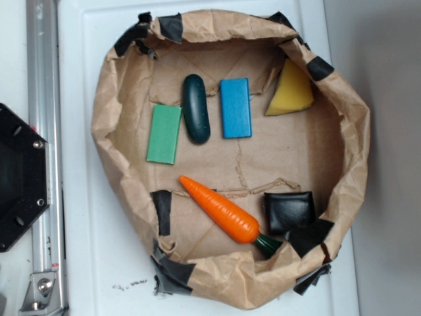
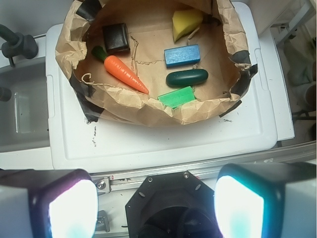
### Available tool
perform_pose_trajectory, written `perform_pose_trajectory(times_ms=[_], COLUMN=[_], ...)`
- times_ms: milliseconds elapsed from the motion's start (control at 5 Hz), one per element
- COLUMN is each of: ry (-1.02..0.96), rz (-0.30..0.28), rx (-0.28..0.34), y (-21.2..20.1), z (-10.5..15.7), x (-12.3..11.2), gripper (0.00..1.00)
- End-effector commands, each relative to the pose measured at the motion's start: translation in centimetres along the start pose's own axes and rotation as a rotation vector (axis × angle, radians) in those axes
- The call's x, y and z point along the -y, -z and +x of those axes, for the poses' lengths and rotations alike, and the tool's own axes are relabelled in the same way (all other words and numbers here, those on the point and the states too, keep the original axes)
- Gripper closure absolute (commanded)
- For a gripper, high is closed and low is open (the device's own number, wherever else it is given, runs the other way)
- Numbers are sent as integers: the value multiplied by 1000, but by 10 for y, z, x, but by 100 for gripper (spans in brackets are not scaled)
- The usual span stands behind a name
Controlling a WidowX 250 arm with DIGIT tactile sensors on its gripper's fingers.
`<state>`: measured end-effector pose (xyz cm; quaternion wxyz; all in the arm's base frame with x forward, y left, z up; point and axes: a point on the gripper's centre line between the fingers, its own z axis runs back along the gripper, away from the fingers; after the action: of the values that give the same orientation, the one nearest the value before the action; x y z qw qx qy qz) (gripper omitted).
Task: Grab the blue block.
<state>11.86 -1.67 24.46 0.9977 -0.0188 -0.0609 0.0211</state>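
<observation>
End effector (image 2: 156, 201) fingertips cropped, far from blue block (image 2: 183, 55).

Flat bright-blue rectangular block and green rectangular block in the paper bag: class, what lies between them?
The dark teal oblong capsule lies between the flat bright-blue rectangular block and the green rectangular block; both views show it.

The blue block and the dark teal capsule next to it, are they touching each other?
Apart. In the exterior view a strip of brown paper shows between the blue block and the dark teal capsule along their whole length; the wrist view shows the same gap.
</observation>
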Motion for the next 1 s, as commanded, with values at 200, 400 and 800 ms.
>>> perform_pose_trajectory(times_ms=[200,400,800], ry=[-170,-296,-552], rz=[38,56,145], rx=[83,152,207], y=[25,50,130], z=[48,95,145], x=[-8,-19,-45], gripper=[0,0,0])
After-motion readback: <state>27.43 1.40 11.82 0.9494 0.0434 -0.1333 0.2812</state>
